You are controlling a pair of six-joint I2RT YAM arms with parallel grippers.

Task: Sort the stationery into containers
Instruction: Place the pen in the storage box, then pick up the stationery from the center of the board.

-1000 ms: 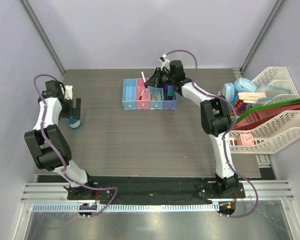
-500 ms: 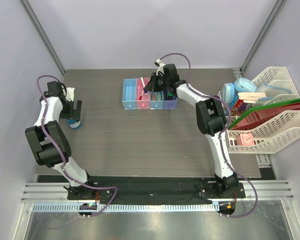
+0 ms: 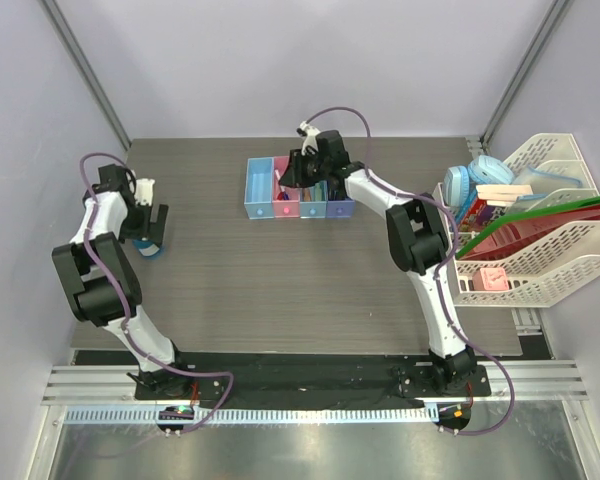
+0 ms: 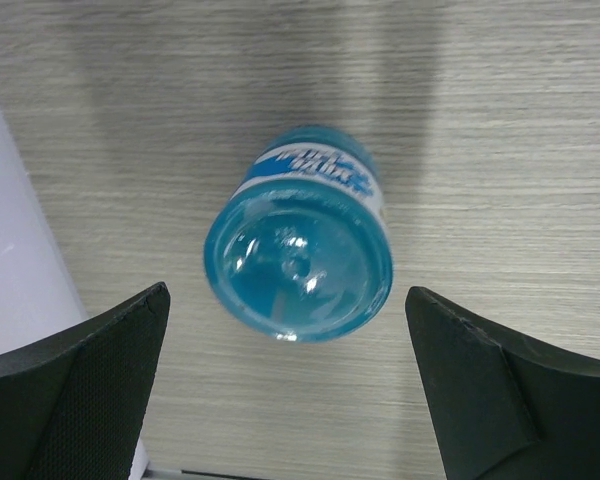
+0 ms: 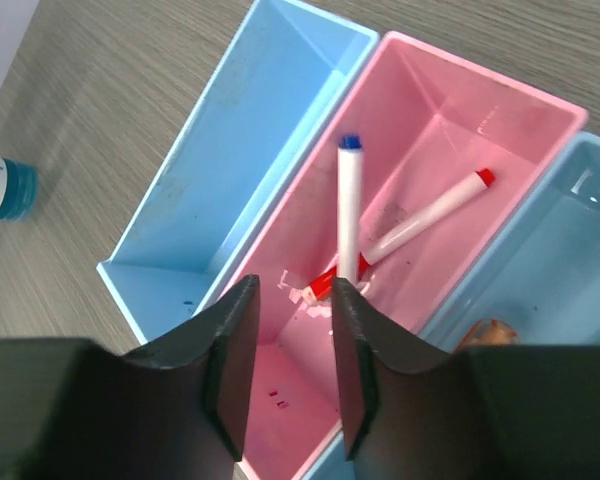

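At the left side of the desk (image 3: pixel 280 290) the left fingers (image 3: pixel 151 228) hang spread wide over a small round blue pot (image 4: pixel 298 235). The pot sits on the wood near the left edge of the desk. It is between the two fingers and touches neither of them, so these fingers hold nothing.

At the far side of the desk the right arm reaches over the row of four bins (image 3: pixel 314 210). The right fingers (image 3: pixel 296 178) are above the pink bin (image 5: pixel 450 120), which comes second from the left, just beside the blue bin (image 5: pixel 230 170). They stand only a little apart. In the gap between them I see the pink floor of the bin, and they grip nothing.

Inside the pink bin there is a white marker with a blue cap (image 5: pixel 349 210), the cap pointing to the near end. Its other end comes just to the tip of one finger; if it touches, I cannot tell. A second white marker with a red tip (image 5: pixel 430 215) lies slanting beside it, and the two meet near their lower ends.

In the light blue bin (image 5: pixel 570 260) a small brownish piece (image 5: pixel 485 335) shows only in part.

White racks (image 3: pixel 550 270) with folders stand at the right edge.
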